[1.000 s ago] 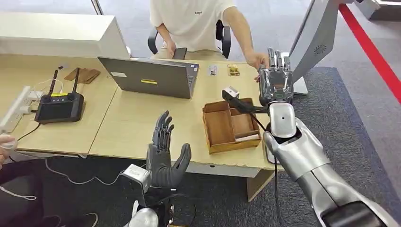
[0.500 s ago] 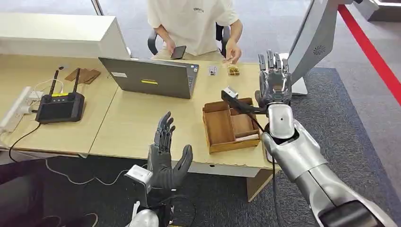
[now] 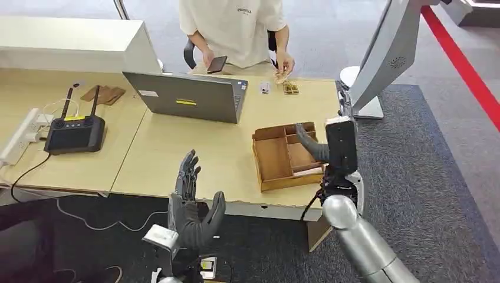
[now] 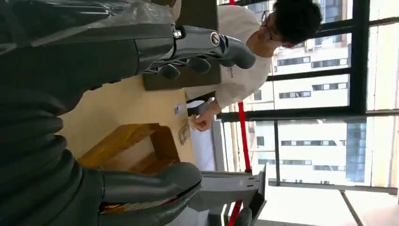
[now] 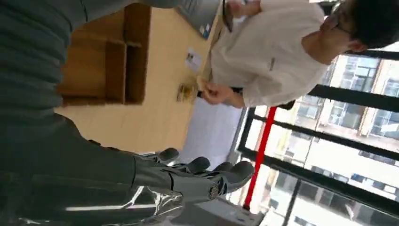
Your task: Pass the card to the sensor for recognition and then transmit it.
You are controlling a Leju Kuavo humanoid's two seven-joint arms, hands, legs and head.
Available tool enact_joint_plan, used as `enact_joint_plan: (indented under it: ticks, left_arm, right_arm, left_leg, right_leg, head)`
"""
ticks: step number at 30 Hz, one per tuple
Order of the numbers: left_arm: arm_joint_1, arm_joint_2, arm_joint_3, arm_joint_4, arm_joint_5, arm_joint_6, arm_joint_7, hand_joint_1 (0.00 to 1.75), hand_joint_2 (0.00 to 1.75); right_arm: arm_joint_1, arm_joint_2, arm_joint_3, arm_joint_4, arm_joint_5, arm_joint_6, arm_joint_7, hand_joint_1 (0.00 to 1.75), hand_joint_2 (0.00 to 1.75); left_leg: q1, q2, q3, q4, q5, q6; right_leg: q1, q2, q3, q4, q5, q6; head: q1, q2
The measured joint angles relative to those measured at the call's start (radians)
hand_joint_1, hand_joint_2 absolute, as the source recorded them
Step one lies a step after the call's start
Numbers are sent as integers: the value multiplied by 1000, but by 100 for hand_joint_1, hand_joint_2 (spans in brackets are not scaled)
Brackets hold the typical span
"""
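What looks like the card [image 3: 282, 75] sits on the desk by the laptop, well beyond the empty, spread right hand [image 5: 188, 176].

Before me the desk [image 3: 177, 153] carries a laptop [image 3: 188, 97], a black controller [image 3: 75, 131], a power strip [image 3: 20, 135] and a wooden tray [image 3: 286, 156].

Laptop [image 3: 187, 95] left of tray [image 3: 287, 155] on desk [image 3: 171, 159]
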Motion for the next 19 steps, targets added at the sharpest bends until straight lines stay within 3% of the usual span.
enact_joint_plan:
  ticks: [3, 5, 8, 13, 19]
  left_arm:
    - [43, 2, 37, -40, -39, 0, 4, 0, 175]
    - [64, 3, 58, -61, -50, 0, 4, 0, 175]
    - [86, 3, 83, -87, -63, 0, 0, 0, 175]
    - [144, 1, 127, -136, -111, 0, -14, 0, 175]
    - [181, 0, 155, -180, -128, 0, -13, 0, 175]
  right_arm:
    - [124, -19, 5, -148, -231, 3, -92, 0, 175]
    - [176, -31, 8, -222, -279, 5, -120, 0, 175]
    - [223, -44, 13, -309, -321, 7, -144, 0, 175]
    - [281, -59, 26, -424, -386, 5, -241, 0, 175]
    - [307, -71, 54, -523, -388, 2, -255, 0, 175]
  left_leg:
    - [0, 0, 0, 0, 0, 0]
    - [0, 0, 0, 0, 0, 0]
    - [0, 0, 0, 0, 0, 0]
    - [0, 0, 0, 0, 0, 0]
    - [0, 0, 0, 0, 0, 0]
  right_leg:
    - [0, 0, 0, 0, 0, 0]
    - [0, 0, 0, 0, 0, 0]
    - [0, 0, 0, 0, 0, 0]
    - [0, 0, 0, 0, 0, 0]
    - [0, 0, 0, 0, 0, 0]
  head:
    - [-1, 0]
    - [0, 0]
    - [0, 0]
    - [0, 0]
    - [0, 0]
